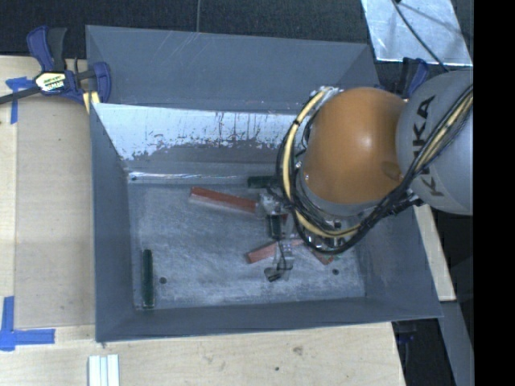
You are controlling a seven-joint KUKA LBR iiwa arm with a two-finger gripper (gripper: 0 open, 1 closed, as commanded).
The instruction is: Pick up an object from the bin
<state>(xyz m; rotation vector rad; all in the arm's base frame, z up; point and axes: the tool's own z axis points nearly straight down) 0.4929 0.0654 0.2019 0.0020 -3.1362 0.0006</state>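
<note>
My gripper (278, 246) is low over the bin floor, right of centre, under the orange dome. Its two fingers stand apart, one nearer the back (276, 219) and one nearer the front (279, 268), so it is open. A small red-brown flat piece (259, 254) lies on the floor, its right end reaching into the gap between the fingers. Whether the fingers touch it I cannot tell. A longer red-brown bar (221, 200) lies just behind and to the left, its right end close to the rear finger. A dark green object (259, 182) sits by the back wall.
A dark green stick (147, 278) lies along the bin's left wall near the front. A small dark speck (163, 281) sits beside it. Something red (323, 257) peeks out under the arm at the right. Bare floor lies between the stick and the gripper.
</note>
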